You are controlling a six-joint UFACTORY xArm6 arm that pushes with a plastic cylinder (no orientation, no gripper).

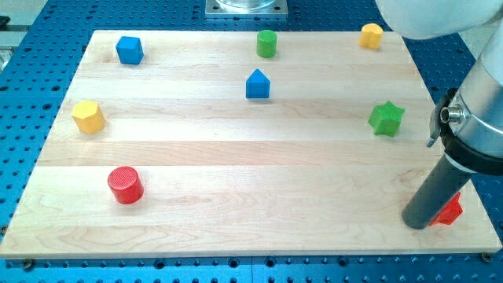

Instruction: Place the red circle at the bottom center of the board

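The wooden counter (236,157) carries loose blocks only, with no container anywhere. My tip (415,223), a bare rod that holds nothing, sits at the view's bottom right touching a small red block (450,211). The red circle (125,185) lies far off at bottom left. I judge it best to come round to the circle's left side and push it steadily rightward along the bottom edge.
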